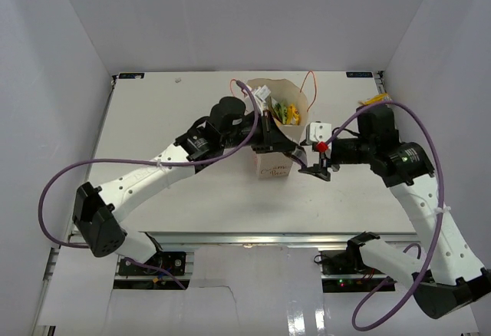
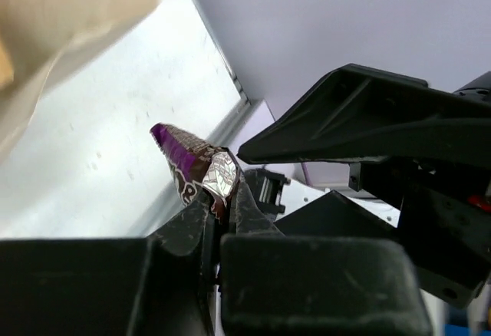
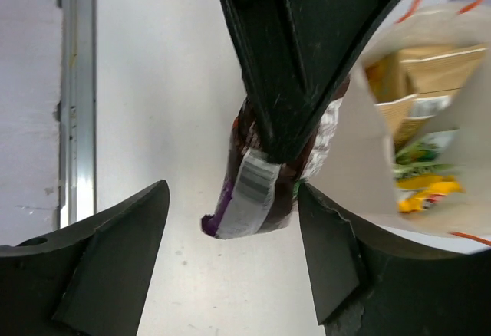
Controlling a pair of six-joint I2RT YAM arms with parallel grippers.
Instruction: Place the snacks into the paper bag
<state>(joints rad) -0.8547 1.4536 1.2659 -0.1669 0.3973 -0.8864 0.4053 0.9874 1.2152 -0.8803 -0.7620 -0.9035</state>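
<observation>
The cream paper bag [image 1: 270, 167] stands open at the table's middle, with yellow and green snack packets [image 1: 285, 112] inside it. My left gripper [image 1: 296, 152] is just right of the bag's front and is shut on a dark brown-and-purple foil packet [image 2: 196, 169], pinched at one end. My right gripper [image 1: 316, 169] is open and faces it. In the right wrist view the packet [image 3: 253, 190] hangs between my open right fingers [image 3: 123, 244] without touching them. The bag [image 3: 354, 133] and its contents [image 3: 422, 190] show at the right of that view.
A yellow object [image 1: 374, 100] lies at the table's back right, behind my right arm. The bag's orange cord handles [image 1: 310, 83] stick up at its rim. White walls close in the table on three sides. The metal rail [image 3: 75, 90] marks the table's edge.
</observation>
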